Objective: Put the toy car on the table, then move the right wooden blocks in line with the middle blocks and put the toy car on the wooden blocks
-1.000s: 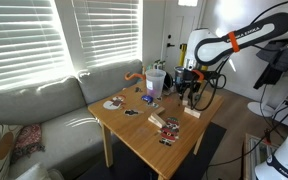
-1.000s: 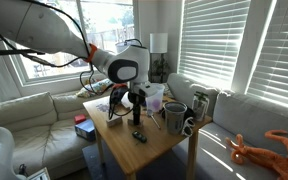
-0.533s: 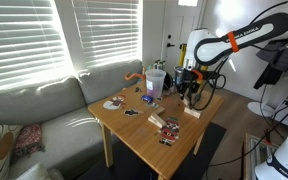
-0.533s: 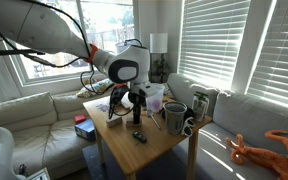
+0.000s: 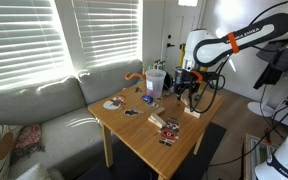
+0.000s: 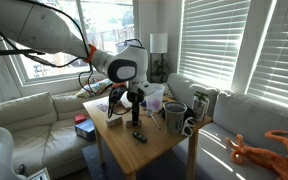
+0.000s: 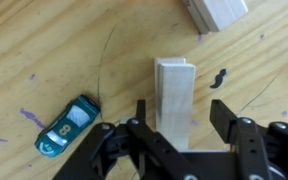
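Gripper [image 7: 181,108] fingers stand open astride a pale wooden block [image 7: 174,90] that lies flat on the counter [image 7: 44,50]. A clear gap shows on at least one side, so nothing is clamped. The toy car [image 7: 69,125], dark teal, rests on the counter near that block, angled. A second wooden block [image 7: 216,12] lies apart at the wrist view's top edge.
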